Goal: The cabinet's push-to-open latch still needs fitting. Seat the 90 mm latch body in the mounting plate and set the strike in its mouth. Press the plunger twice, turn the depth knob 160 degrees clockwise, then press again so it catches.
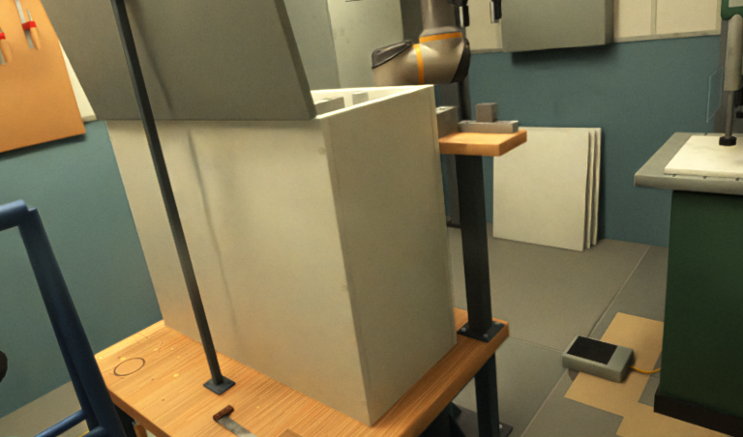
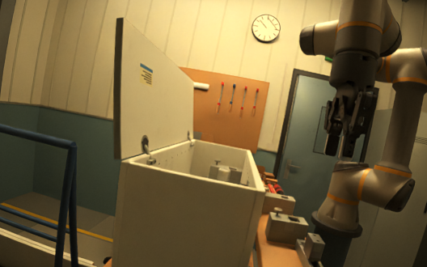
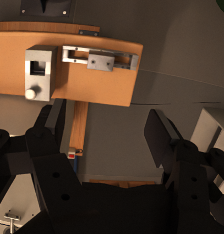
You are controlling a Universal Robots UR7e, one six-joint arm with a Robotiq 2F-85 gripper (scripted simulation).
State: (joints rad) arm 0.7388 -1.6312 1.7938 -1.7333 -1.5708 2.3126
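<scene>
The mounting plate [image 2: 224, 172] inside the open white cabinet [image 2: 187, 202] is partly hidden by the cabinet's wall, with a small post showing above it. On the wooden shelf [image 3: 68, 68] beside the cabinet lie the grey latch body [image 3: 40, 72] with its round plunger [image 3: 30, 94] and the flat strike piece [image 3: 100, 60]. The latch body [image 2: 286, 226] sits low on the shelf, right of the cabinet. My gripper [image 2: 342, 151] hangs high above the shelf, pointing down, and in the wrist camera its fingers [image 3: 104, 137] frame the shelf's near edge. It is open and empty.
The cabinet's raised lid [image 2: 150, 93] stands on a prop rod [image 1: 167, 206]. The shelf's dark post [image 1: 475, 239] rises from the workbench [image 1: 287, 391]. A blue rail [image 2: 57, 190] stands to the left, and a green machine table [image 1: 711, 261] to the far side.
</scene>
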